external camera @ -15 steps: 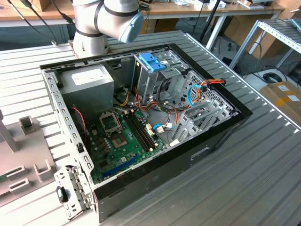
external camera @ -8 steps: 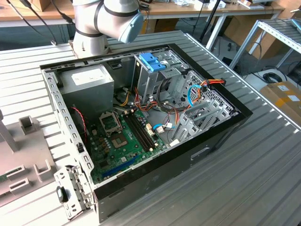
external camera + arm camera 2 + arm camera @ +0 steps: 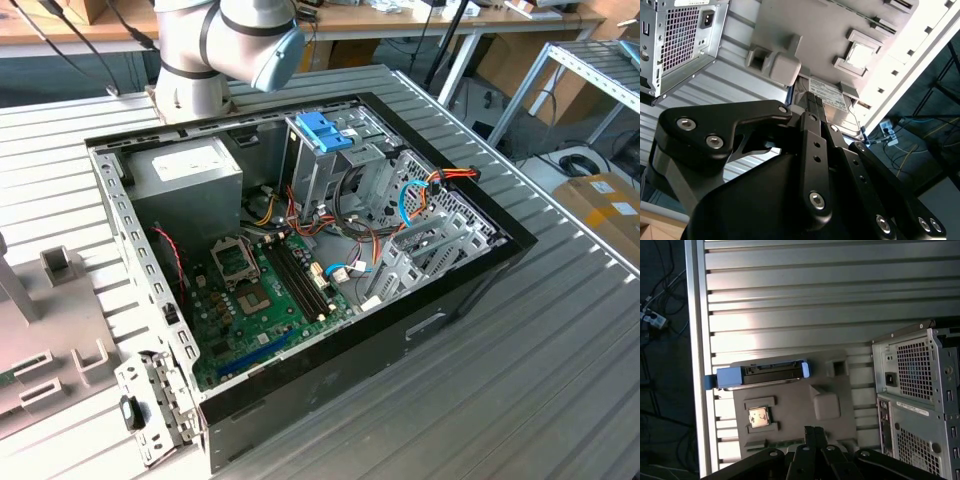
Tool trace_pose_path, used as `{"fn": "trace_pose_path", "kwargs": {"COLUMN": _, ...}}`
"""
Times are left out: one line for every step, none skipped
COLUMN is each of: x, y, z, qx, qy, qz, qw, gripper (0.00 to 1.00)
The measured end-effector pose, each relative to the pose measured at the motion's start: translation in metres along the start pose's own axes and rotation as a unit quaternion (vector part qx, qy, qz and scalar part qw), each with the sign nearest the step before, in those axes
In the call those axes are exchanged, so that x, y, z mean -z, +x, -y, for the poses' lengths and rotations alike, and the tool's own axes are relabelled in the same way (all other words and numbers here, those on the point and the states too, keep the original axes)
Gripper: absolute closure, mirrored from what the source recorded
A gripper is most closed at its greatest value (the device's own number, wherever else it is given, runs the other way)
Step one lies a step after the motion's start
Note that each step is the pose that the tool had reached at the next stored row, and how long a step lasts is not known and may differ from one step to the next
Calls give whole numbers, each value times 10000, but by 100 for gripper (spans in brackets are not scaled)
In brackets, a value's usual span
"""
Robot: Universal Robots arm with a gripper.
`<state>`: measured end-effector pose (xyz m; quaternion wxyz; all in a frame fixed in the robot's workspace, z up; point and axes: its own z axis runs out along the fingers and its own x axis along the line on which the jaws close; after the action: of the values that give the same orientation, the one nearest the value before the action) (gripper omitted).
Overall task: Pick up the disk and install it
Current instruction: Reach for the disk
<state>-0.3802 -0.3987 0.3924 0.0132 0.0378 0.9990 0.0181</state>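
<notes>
The disk (image 3: pixel 762 374) is a silver drive in a blue frame. It rests on its edge in a slot at the far side of a grey fixture plate (image 3: pixel 805 400). In the second wrist view its white label (image 3: pixel 829 96) shows just beyond the black fingertips. My gripper (image 3: pixel 813 429) hangs above the plate, short of the disk, its two thin fingers (image 3: pixel 811 107) pressed together with nothing between them. In the exterior view the arm (image 3: pixel 225 45) reaches out of the picture from behind the case.
The open computer case (image 3: pixel 470 290) lies on the slatted metal table (image 3: pixel 560 380), with a blue-clipped drive cage (image 3: pixel 325 130) and a grey power supply (image 3: pixel 185 170) inside. A square chip (image 3: pixel 759 416) sits on the fixture plate. The table's edge (image 3: pixel 695 365) runs close to the disk.
</notes>
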Motion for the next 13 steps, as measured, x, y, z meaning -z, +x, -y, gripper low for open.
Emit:
{"fn": "trace_pose_path", "kwargs": {"x": 0, "y": 10, "z": 1, "qx": 0, "qy": 0, "qz": 0, "qw": 10000, "gripper": 90}}
{"fn": "trace_pose_path", "kwargs": {"x": 0, "y": 16, "z": 1, "qx": 0, "qy": 0, "qz": 0, "qw": 10000, "gripper": 90}}
{"fn": "trace_pose_path", "kwargs": {"x": 0, "y": 24, "z": 2, "qx": 0, "qy": 0, "qz": 0, "qw": 10000, "gripper": 90}}
{"fn": "trace_pose_path", "kwargs": {"x": 1, "y": 32, "z": 2, "qx": 0, "qy": 0, "qz": 0, "qw": 10000, "gripper": 90}}
{"fn": "trace_pose_path", "kwargs": {"x": 1, "y": 43, "z": 3, "qx": 0, "qy": 0, "qz": 0, "qw": 10000, "gripper": 90}}
{"fn": "trace_pose_path", "kwargs": {"x": 1, "y": 52, "z": 4, "qx": 0, "qy": 0, "qz": 1, "qw": 10000, "gripper": 90}}
{"fn": "trace_pose_path", "kwargs": {"x": 2, "y": 65, "z": 5, "qx": 0, "qy": 0, "qz": 0, "qw": 10000, "gripper": 90}}
{"fn": "trace_pose_path", "kwargs": {"x": 1, "y": 75, "z": 6, "qx": 0, "qy": 0, "qz": 0, "qw": 10000, "gripper": 90}}
{"fn": "trace_pose_path", "kwargs": {"x": 2, "y": 89, "z": 7, "qx": 0, "qy": 0, "qz": 0, "qw": 10000, "gripper": 90}}
{"fn": "trace_pose_path", "kwargs": {"x": 2, "y": 99, "z": 8, "qx": 0, "qy": 0, "qz": 0, "qw": 10000, "gripper": 90}}
{"fn": "trace_pose_path", "kwargs": {"x": 3, "y": 107, "z": 8, "qx": 0, "qy": 0, "qz": 0, "qw": 10000, "gripper": 90}}
{"fn": "trace_pose_path", "kwargs": {"x": 3, "y": 128, "z": 10, "qx": 0, "qy": -1, "qz": 1, "qw": 10000, "gripper": 90}}
{"fn": "trace_pose_path", "kwargs": {"x": 3, "y": 140, "z": 11, "qx": 0, "qy": 0, "qz": 0, "qw": 10000, "gripper": 90}}
